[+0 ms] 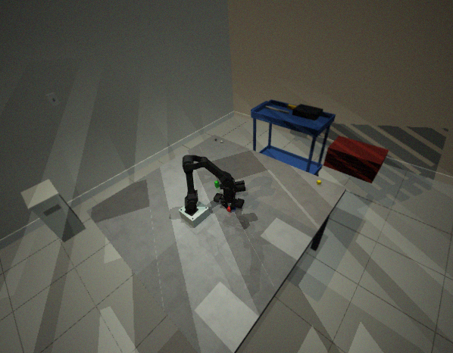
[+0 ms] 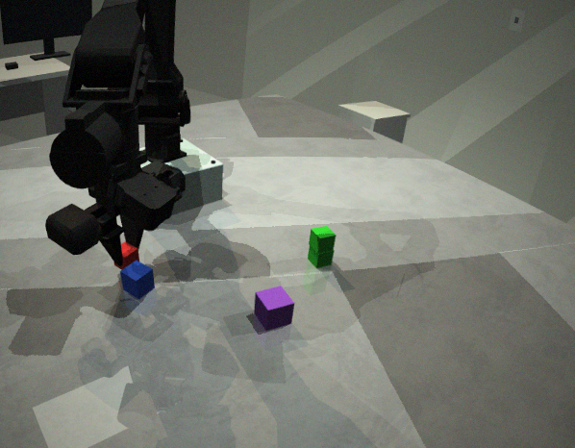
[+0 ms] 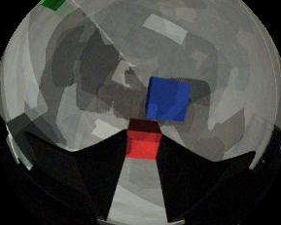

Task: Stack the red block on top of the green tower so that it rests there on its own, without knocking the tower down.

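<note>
Red block [image 1: 229,209] [image 2: 129,254] [image 3: 143,145] down at bench level, just beside the blue block [image 2: 137,280] [image 3: 168,98], and the gripper [image 1: 229,207] [image 2: 129,251] [image 3: 141,135] has it, closed most of the way! Grasp made; lift, carry and stacking remain, with the two-block green tower [image 1: 217,184] [image 2: 321,246] upright.

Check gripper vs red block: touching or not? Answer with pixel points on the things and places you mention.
Touching. The wrist view shows the jaws closed on the red block [image 1: 229,209] [image 2: 129,254] [image 3: 143,146], a black finger against each side.

exterior: red block [image 2: 129,252] part-hidden | wrist: green tower [image 3: 53,3] cut off
</note>
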`<action>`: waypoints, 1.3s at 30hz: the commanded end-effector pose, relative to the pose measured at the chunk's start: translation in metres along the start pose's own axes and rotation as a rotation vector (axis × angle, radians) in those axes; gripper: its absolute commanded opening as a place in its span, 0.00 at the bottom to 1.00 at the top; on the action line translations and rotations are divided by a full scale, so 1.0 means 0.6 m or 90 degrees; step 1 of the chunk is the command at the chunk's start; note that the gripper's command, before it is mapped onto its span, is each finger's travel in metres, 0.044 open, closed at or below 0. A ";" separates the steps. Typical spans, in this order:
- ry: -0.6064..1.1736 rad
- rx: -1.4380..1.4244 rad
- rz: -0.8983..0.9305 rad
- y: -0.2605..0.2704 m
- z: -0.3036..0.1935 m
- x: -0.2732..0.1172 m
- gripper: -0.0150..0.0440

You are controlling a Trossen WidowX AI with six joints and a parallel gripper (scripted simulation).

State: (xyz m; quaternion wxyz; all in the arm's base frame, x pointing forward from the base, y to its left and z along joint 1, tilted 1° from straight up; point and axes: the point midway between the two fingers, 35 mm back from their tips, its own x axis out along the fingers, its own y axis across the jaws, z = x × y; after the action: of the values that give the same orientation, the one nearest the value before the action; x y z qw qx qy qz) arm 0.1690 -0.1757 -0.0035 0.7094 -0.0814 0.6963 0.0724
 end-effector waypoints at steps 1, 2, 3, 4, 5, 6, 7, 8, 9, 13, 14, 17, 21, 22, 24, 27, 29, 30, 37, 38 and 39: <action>-0.009 0.002 -0.009 -0.008 0.005 -0.030 0.25; -0.009 0.002 -0.009 -0.008 0.005 -0.040 0.25; -0.009 0.002 -0.009 -0.008 0.005 -0.050 0.25; -0.009 0.002 -0.009 -0.008 0.005 -0.060 0.25; -0.009 0.002 -0.009 -0.008 0.005 -0.070 0.25; -0.009 0.002 -0.009 -0.007 0.005 -0.079 0.25; -0.009 0.002 -0.009 -0.007 0.005 -0.089 0.25; -0.009 0.002 -0.009 -0.007 0.004 -0.098 0.25; -0.009 0.002 -0.009 -0.007 0.004 -0.108 0.25; -0.009 0.002 -0.009 -0.007 0.004 -0.146 0.25; -0.009 0.002 -0.009 -0.007 0.004 -0.155 0.25; -0.009 0.002 -0.009 -0.006 0.003 -0.174 0.25; -0.007 0.004 -0.010 -0.006 0.002 -0.169 0.25; -0.007 0.003 -0.010 -0.006 0.002 -0.172 0.25; -0.009 0.002 -0.009 -0.006 0.002 -0.176 0.25; -0.010 -0.001 -0.009 -0.003 0.013 -0.176 0.25; -0.012 -0.004 -0.010 0.001 0.028 -0.177 0.25; -0.013 -0.006 -0.010 0.003 0.035 -0.178 0.25; -0.017 -0.011 -0.009 0.023 0.085 -0.180 0.25; -0.017 -0.011 -0.009 0.027 0.092 -0.180 0.25; -0.017 -0.011 -0.009 0.030 0.099 -0.180 0.25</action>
State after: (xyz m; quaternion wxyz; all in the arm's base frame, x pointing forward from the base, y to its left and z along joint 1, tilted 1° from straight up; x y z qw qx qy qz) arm 0.2101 -0.1499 0.1030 0.7155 -0.0920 0.6883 0.0764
